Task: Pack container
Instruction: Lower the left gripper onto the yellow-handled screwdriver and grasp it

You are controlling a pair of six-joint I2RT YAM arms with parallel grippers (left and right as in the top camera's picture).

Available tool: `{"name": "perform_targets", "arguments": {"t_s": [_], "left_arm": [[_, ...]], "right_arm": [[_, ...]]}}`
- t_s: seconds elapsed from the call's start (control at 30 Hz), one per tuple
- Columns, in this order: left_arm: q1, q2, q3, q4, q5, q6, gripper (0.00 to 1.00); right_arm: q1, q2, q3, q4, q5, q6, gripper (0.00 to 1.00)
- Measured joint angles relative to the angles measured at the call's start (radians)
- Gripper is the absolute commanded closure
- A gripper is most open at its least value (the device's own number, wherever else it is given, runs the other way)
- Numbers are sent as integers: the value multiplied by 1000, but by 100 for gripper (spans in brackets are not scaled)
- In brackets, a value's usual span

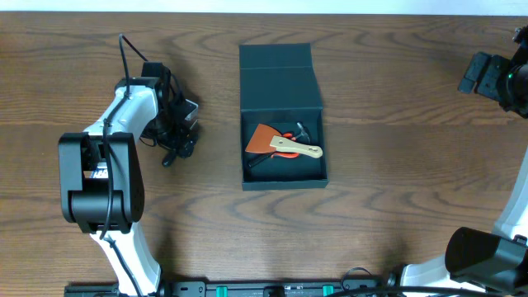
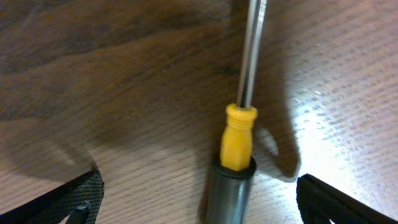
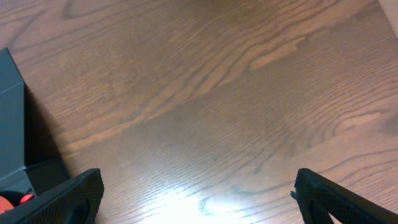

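Left claw: fingers spread wide, nothing gripped, straddling a screwdriver that lies flat on the table, yellow collar and steel shaft running away between the two pads. Set so, probably, for a straight pinch across the handle. Right claw: likewise apart and empty, hanging over bare wood off to one side of the container, likely kept out of the way.

At mid-table, between both arms and well apart from the screwdriver, the container: dark teal, matte, rectangular, flap lid folded back flat toward the far edge, leaving the mouth free. Inside: a scraper with orange blade and pale wooden handle, lying aslant over something red and a dark tool, both too small to name. Bare space along the near wall. Packing judged part done, screwdriver seemingly next in.
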Motion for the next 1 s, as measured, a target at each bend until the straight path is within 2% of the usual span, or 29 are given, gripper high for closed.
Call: {"name": "perform_targets", "arguments": {"t_s": [0.2,0.43,0.67,0.8,0.93,1.0], "left_arm": [[0,0,-1,4,0,-18,1],[4,0,-1,10,-12,-30,25],[6,0,-2,-4,-15,-31,40],[6,0,-2,-15,-15,-30,44],[6,0,-2,-21,-14,-31,57],[6,0,-3,-23,-15,-31,58]], "right_arm": [[0,0,0,-10,8,-1,1],[0,0,0,-14,12,-8,1],[0,0,0,-14,12,-8,1],[0,0,0,-14,12,-8,1],[0,0,0,-14,12,-8,1],[0,0,0,-14,13,-8,1]]}}
